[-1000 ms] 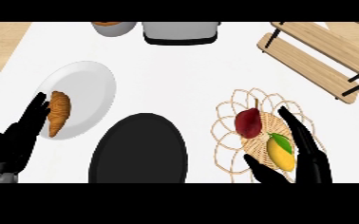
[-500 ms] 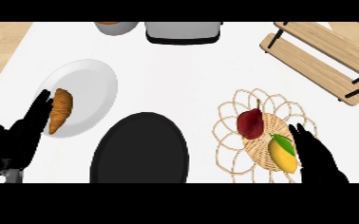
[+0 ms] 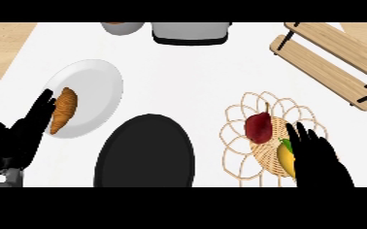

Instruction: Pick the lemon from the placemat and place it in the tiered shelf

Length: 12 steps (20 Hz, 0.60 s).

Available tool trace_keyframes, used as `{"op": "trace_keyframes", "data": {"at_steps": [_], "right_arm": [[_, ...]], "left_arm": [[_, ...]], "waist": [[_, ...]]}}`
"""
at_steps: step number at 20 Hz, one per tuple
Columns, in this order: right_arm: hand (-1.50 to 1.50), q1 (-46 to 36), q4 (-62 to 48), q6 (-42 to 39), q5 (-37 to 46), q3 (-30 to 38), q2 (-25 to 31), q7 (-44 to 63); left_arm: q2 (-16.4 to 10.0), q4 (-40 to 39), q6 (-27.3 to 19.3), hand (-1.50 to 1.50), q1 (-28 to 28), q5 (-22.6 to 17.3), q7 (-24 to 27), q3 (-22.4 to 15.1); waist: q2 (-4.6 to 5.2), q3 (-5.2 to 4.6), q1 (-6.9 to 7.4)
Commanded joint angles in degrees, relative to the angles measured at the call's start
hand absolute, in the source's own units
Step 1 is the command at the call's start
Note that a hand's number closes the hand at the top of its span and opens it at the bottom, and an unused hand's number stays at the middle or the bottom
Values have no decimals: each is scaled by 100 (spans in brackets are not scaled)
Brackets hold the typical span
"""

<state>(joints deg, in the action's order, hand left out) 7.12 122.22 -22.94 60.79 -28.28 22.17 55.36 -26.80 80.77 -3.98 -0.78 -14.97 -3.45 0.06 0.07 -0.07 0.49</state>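
At nine o'clock on my screen the left hand (image 3: pixel 28 131) comes up from the lower edge, released, its fingers straight and aimed toward one o'clock. The fingertips overlap the left rim of a white plate (image 3: pixel 93 85). On that plate lies a croissant (image 3: pixel 63 109), set lengthwise just beside the fingers; I cannot tell whether they touch it.

At about seven o'clock from the middle of the white counter (image 3: pixel 193 77) sits a black round plate (image 3: pixel 145 153), close to the white plate's lower right rim. At twelve o'clock, along the far edge, a grey bowl (image 3: pixel 122 27) and a grey boxy appliance (image 3: pixel 191 32) stand side by side, both cut off by the frame.

Toward four o'clock is the woven placemat (image 3: pixel 264 153) with its looped wire border. A dark red fruit (image 3: pixel 258 127) with a stem lies on its upper part. The lemon (image 3: pixel 286 159) lies on the mat just below and to the right of the red fruit, at its five o'clock. The right hand (image 3: pixel 321 162) covers the lemon's right side. Its fingers are straight and point to twelve o'clock, not curled round the lemon, so I read it as released.

At two o'clock the wooden tiered shelf (image 3: pixel 319 68) lies slanted, well apart from the placemat, nothing on its visible slats.
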Motion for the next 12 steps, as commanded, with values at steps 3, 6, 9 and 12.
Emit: {"op": "trace_keyframes", "data": {"at_steps": [3, 6, 9, 12], "right_arm": [[-150, -310, -97, -1070, -36, 83, -295, 561], [-150, -787, -872, -949, 127, 170, -628, 415], [-150, -742, -1036, -922, -161, 888, -282, -256], [-150, -428, -1283, -535, -30, 1156, 24, -787]], "left_arm": [[140, 356, 31, 0, -436, 93, -82, -22], [72, -18, 356, 0, -260, -16, 189, 206], [337, 93, 28, 0, 17, 201, -286, 87], [212, 15, 314, 0, -174, 214, -22, 321]], "waist": [[-15, 5, 0], [-1, 3, 2], [-4, 7, -35], [-9, 8, -41]]}}
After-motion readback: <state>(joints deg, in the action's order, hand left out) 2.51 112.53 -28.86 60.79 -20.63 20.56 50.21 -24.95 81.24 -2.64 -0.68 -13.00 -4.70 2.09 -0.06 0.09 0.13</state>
